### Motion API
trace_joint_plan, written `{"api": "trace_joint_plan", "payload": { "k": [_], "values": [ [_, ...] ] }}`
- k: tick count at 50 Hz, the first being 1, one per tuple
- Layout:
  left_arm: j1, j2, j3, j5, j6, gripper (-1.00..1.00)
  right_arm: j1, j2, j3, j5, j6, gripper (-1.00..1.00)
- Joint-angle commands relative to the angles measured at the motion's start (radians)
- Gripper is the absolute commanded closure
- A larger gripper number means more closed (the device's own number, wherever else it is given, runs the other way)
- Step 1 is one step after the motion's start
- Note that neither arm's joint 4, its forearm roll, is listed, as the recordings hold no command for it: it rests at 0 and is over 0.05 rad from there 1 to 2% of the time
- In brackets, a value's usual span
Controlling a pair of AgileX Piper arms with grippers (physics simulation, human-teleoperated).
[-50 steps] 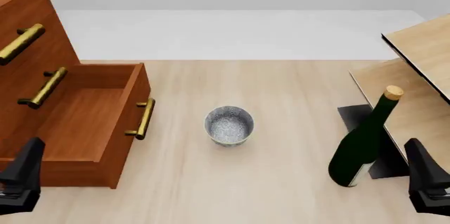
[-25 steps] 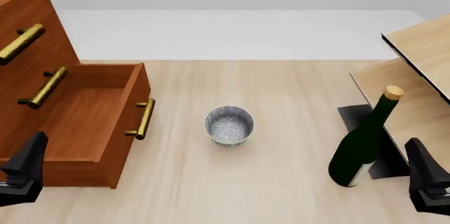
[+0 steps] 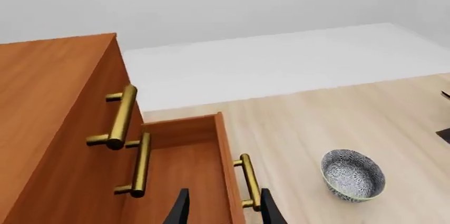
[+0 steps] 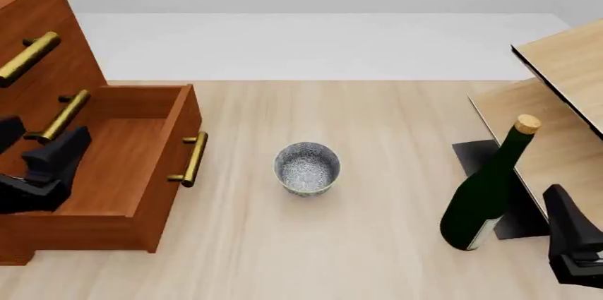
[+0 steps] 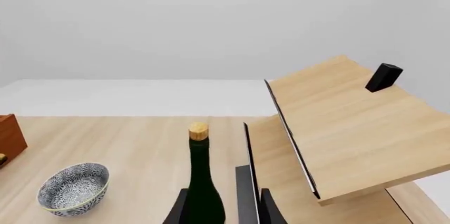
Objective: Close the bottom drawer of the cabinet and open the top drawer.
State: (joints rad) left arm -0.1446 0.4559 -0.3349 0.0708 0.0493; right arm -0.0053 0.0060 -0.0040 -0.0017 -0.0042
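1. Right gripper [image 4: 572,243] sits low, fingers spread, just to the right of the bottle [image 4: 485,194].
2. Left gripper [image 4: 42,166], fingers spread and empty, hangs over the pulled-out bottom drawer [image 4: 141,166].
3. Bowl [image 4: 306,168] stands mid-table.
4. Top drawer [image 4: 28,56] sits flush in the cabinet [image 3: 49,129].

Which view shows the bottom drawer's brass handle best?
Front view: the bottom drawer's handle shows whole on the pulled-out front. Left wrist view shows it partly, behind a fingertip. Right wrist view does not clearly show it.
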Motion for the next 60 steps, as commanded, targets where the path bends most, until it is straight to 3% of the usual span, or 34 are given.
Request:
{"api": "trace_joint_plan", "payload": {
  "k": [1, 3, 4, 5, 8, 9, 11, 13, 15, 20, 21, 26, 30, 35, 40, 43, 46, 48, 49, 50, 60],
  "values": [
    [-0.105, 0.112, -0.13, 0.096, 0.038, -1.0, -0.002, 0.001, 0.0, 0.0, 0.003, -1.0],
    [-0.088, 0.187, -0.152, 0.124, 0.106, -1.0, -0.001, 0.002, 0.0, 0.0, 0.005, -1.0],
    [-0.088, 0.187, -0.153, 0.124, 0.106, -1.0, -0.001, 0.002, 0.0, 0.0, 0.005, -1.0],
    [-0.098, 0.241, -0.172, 0.149, 0.043, -1.0, -0.003, 0.002, -0.001, 0.0, 0.005, -1.0],
    [-0.118, 0.254, -0.209, 0.19, 0.028, -1.0, -0.007, 0.005, -0.001, -0.003, 0.006, -1.0],
    [-0.15, 0.27, -0.23, 0.21, -0.018, -1.0, -0.008, 0.007, -0.001, -0.005, 0.007, -1.0],
    [-0.147, 0.265, -0.251, 0.233, 0.017, -1.0, -0.009, 0.008, -0.001, -0.006, 0.008, -1.0],
    [-0.199, 0.297, -0.291, 0.272, -0.034, -1.0, -0.009, 0.007, -0.002, -0.005, 0.009, -1.0],
    [-0.208, 0.312, -0.311, 0.293, -0.003, -1.0, -0.011, 0.009, -0.002, -0.005, 0.011, -1.0],
    [-0.264, 0.357, -0.333, 0.325, -0.038, -1.0, -0.011, 0.012, -0.005, -0.006, 0.017, -1.0],
    [-0.266, 0.366, -0.337, 0.331, -0.006, -1.0, -0.01, 0.014, -0.005, -0.007, 0.019, -1.0],
    [-0.342, 0.431, -0.355, 0.342, -0.149, -1.0, -0.011, 0.027, -0.004, -0.019, 0.022, -1.0],
    [-0.366, 0.457, -0.385, 0.356, -0.149, -1.0, -0.012, 0.033, -0.007, -0.023, 0.027, -1.0],
    [-0.38, 0.495, -0.392, 0.359, -0.158, -1.0, -0.015, 0.046, -0.008, -0.035, 0.031, -1.0],
    [-0.419, 0.537, -0.388, 0.353, -0.267, -1.0, -0.021, 0.052, -0.008, -0.041, 0.034, -1.0],
    [-0.423, 0.559, -0.382, 0.347, -0.294, -1.0, -0.022, 0.046, -0.009, -0.035, 0.036, -1.0],
    [-0.387, 0.58, -0.372, 0.342, -0.231, -1.0, -0.022, 0.04, -0.01, -0.028, 0.036, -1.0],
    [-0.41, 0.601, -0.356, 0.335, -0.28, -1.0, -0.025, 0.032, -0.01, -0.022, 0.035, -1.0],
    [-0.393, 0.604, -0.355, 0.339, -0.254, -1.0, -0.025, 0.032, -0.009, -0.022, 0.036, -1.0],
    [-0.409, 0.614, -0.346, 0.338, -0.288, -1.0, -0.024, 0.029, -0.008, -0.019, 0.035, -1.0],
    [-0.409, 0.659, -0.318, 0.349, -0.289, -1.0, -0.021, 0.01, -0.012, 0.003, 0.04, -1.0]
  ]
}}
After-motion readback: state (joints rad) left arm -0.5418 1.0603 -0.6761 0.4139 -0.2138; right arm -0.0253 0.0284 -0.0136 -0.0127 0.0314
